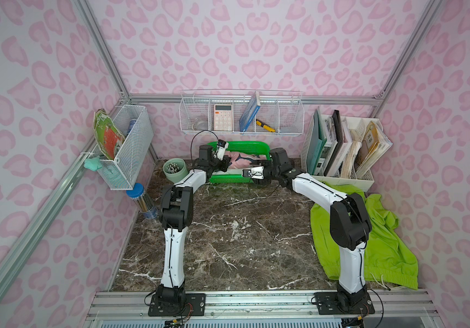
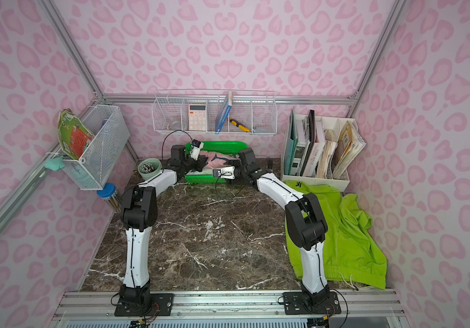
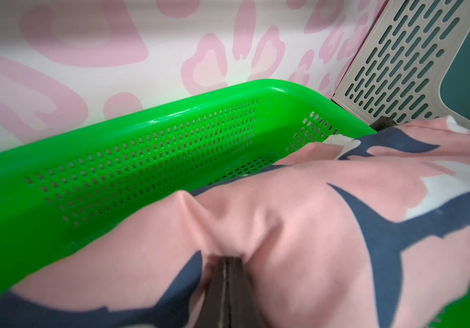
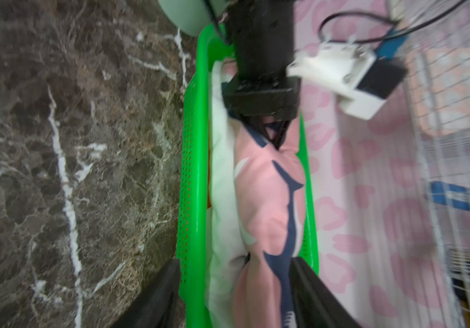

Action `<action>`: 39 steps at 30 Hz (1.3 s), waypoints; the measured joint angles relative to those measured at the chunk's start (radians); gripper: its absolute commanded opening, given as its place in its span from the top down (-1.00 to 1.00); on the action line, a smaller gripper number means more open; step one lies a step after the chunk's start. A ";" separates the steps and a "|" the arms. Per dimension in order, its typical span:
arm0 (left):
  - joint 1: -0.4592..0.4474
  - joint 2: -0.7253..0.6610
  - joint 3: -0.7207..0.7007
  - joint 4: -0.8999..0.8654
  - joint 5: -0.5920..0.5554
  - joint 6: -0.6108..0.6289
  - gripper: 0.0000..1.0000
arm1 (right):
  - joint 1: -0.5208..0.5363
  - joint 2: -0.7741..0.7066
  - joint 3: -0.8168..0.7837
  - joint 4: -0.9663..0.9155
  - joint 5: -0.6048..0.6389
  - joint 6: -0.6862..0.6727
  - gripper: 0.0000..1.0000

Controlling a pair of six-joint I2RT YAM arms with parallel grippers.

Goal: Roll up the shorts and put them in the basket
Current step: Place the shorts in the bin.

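The pink shorts (image 1: 242,159) (image 2: 219,160) with the navy-and-white shark print lie as a roll in the green basket (image 1: 242,146) (image 3: 143,159) at the back of the table. My left gripper (image 3: 228,259) (image 4: 276,144) is shut on a pinch of the pink cloth at one end of the roll. At the other end my right gripper (image 4: 235,261) stands open, one finger outside the basket's near wall and one by its far wall. White cloth (image 4: 222,184) lies beside the roll. The lime green shorts (image 1: 384,244) (image 2: 350,235) lie spread on the table's right side, partly under my right arm.
A mint cup of pens (image 1: 175,169) stands left of the basket and a white file organiser (image 1: 342,147) right of it. A wire shelf (image 1: 242,113) hangs above the basket. A wire bin (image 1: 125,147) and a blue-lidded jar (image 1: 143,200) sit at the left wall.
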 measured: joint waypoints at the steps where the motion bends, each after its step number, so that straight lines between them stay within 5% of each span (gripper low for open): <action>1: -0.001 0.000 0.000 -0.002 -0.002 0.002 1.00 | -0.008 0.003 0.031 0.012 -0.031 0.040 1.00; 9: -0.012 -0.006 -0.003 -0.026 -0.024 0.010 1.00 | -0.023 0.195 0.314 -0.027 -0.126 0.270 1.00; 16: -0.012 -0.006 -0.005 -0.033 -0.029 0.011 1.00 | -0.033 0.354 0.398 -0.117 -0.097 0.383 1.00; 23: -0.014 -0.027 -0.039 -0.047 -0.032 0.006 1.00 | -0.047 0.585 0.729 -0.303 -0.031 0.486 1.00; 34: -0.020 -0.050 -0.100 -0.021 -0.078 -0.033 1.00 | -0.055 0.604 0.763 -0.364 -0.029 0.580 1.00; 39: -0.022 -0.152 -0.171 0.029 -0.110 -0.079 0.64 | -0.056 0.525 0.707 -0.384 0.001 0.579 0.79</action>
